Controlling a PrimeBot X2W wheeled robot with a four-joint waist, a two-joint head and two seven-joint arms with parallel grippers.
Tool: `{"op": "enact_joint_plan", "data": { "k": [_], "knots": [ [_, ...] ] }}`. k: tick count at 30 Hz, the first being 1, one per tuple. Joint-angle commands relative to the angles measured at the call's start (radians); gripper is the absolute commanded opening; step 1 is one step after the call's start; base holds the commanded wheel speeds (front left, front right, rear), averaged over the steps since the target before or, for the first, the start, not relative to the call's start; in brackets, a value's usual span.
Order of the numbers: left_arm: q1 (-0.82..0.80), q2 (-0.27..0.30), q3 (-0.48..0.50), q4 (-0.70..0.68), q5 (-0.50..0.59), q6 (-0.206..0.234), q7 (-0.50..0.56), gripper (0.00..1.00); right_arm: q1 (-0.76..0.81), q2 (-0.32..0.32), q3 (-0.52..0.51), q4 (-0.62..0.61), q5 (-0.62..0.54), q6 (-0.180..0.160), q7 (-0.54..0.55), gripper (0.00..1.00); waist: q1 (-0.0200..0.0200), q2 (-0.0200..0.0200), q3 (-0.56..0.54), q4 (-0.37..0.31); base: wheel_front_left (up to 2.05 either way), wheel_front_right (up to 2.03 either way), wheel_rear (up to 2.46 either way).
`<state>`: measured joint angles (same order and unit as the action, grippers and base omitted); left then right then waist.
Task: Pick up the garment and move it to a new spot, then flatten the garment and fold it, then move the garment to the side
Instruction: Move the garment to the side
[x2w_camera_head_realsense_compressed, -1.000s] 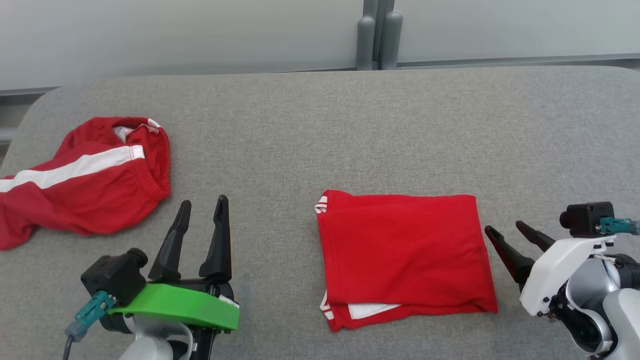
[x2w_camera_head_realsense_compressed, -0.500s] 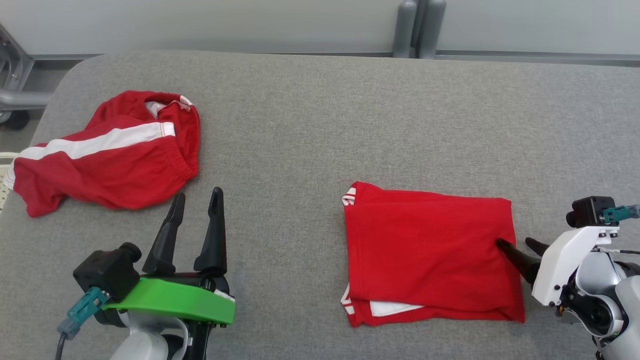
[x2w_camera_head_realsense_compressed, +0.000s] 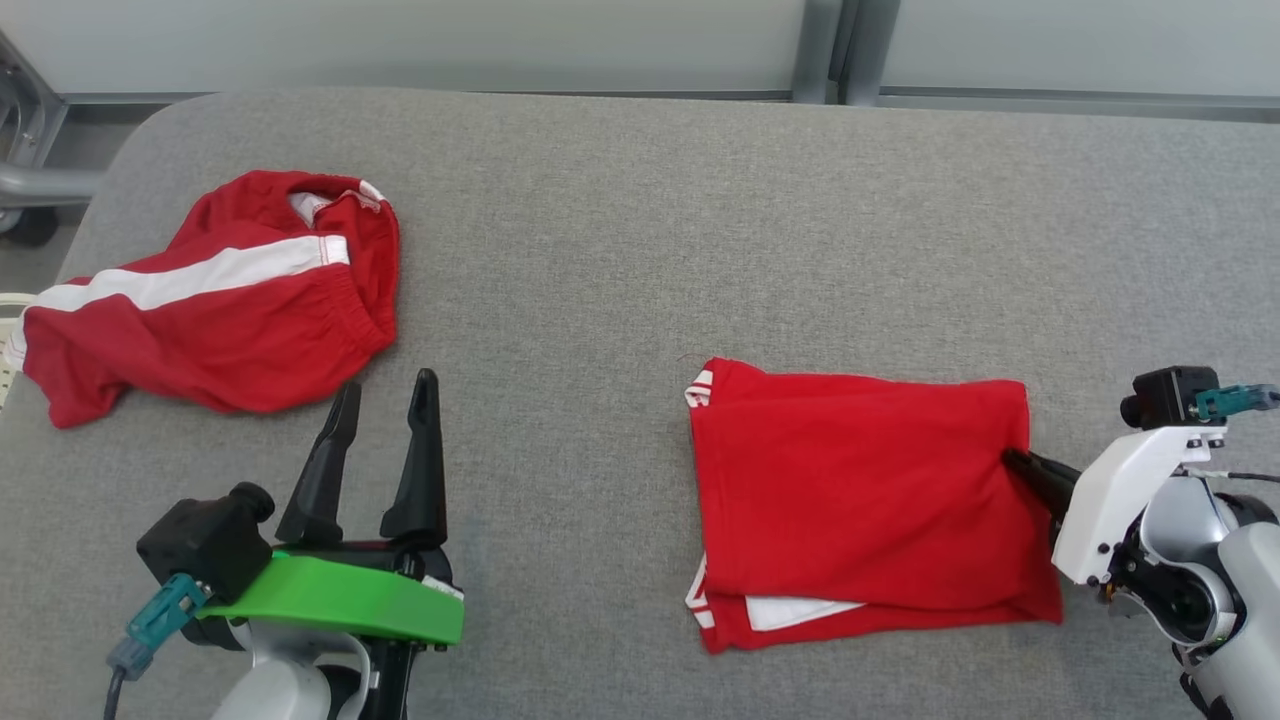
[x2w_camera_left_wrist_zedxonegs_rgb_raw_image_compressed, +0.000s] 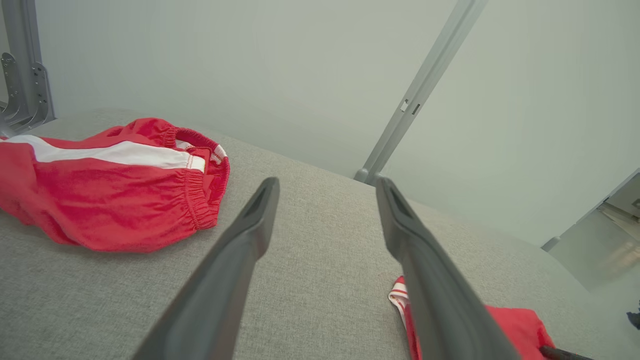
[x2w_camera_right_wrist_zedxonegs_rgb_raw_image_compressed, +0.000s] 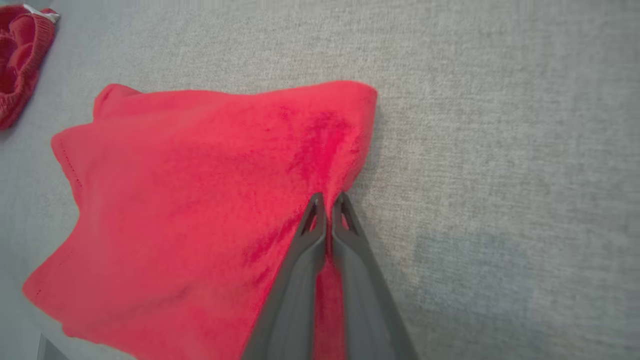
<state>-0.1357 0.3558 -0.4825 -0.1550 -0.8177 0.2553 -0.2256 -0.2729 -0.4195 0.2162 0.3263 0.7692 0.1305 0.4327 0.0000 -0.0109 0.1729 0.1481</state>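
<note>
The right claw (x2w_camera_right_wrist_zedxonegs_rgb_raw_image_compressed: 328, 199) was open beside the folded red cloth (x2w_camera_head_realsense_compressed: 860, 490). Now it is pinched shut on the cloth's right edge. The cloth lies near, on the right of the grey table (x2w_camera_head_realsense_compressed: 640, 230), and looks ready to be dragged aside. The left claw (x2w_camera_head_realsense_compressed: 388, 380) is open and empty.

Grey table (x2w_camera_head_realsense_compressed: 620, 250): bare across centre and upper right of frame. Obstacles: crumpled red shorts (x2w_camera_head_realsense_compressed: 220, 320), upper left; folded red garment (x2w_camera_head_realsense_compressed: 860, 490), lower right of centre.
</note>
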Motion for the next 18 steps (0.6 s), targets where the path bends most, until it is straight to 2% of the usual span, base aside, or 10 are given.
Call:
{"op": "enact_joint_plan", "data": {
  "k": [1, 8, 18],
  "knots": [
    [-0.021, 0.006, -0.002, -0.004, 0.007, 0.000, 0.002, 1.00, -0.020, -0.017, -0.001, -0.005, -0.010, 0.000, -0.016, 0.00, 0.0000, 0.0109, 0.002, -0.018, 0.00, 0.00, 0.00],
    [-0.044, 0.000, -0.021, -0.009, 0.022, -0.008, 0.008, 1.00, -0.057, -0.057, -0.009, -0.007, -0.051, 0.000, -0.041, 0.00, 0.0000, 0.0109, 0.004, -0.087, 0.00, 0.00, 0.00],
    [-0.081, -0.013, -0.053, 0.000, 0.044, -0.016, 0.018, 1.00, -0.152, -0.098, -0.014, -0.017, -0.102, 0.000, -0.021, 0.00, 0.0000, 0.0109, 0.021, -0.272, 0.00, 0.00, 0.00]
  ]
}}
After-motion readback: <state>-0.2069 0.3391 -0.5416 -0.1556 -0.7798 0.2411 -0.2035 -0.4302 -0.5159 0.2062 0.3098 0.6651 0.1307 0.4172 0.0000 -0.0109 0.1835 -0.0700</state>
